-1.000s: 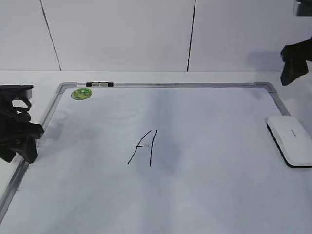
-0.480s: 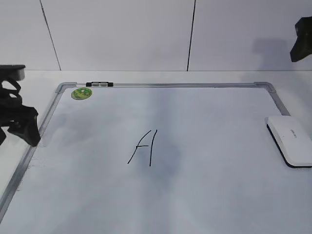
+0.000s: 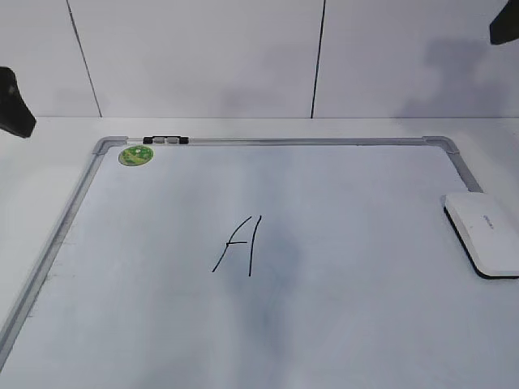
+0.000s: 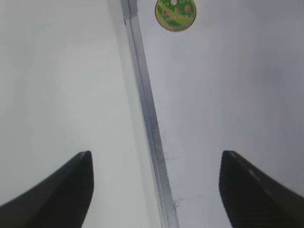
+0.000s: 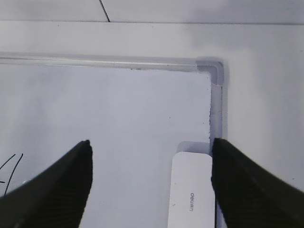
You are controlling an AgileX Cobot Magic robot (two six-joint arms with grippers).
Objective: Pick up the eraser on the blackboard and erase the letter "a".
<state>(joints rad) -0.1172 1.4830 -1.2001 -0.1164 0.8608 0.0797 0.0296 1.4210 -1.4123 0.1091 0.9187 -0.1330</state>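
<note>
The left end effector (image 4: 154,190) hangs with its two dark fingers (image 4: 57,190) spread wide apart and nothing between them, high over the left edge of the blackboard (image 3: 73,215). The right end effector (image 5: 149,185) hangs equally wide open and empty over the blackboard's far right corner. In the exterior view only a dark tip of each shows, at the left and upper right margins.

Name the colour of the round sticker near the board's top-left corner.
Green, with small lighter markings. The round sticker shows best in the left wrist view.
</note>
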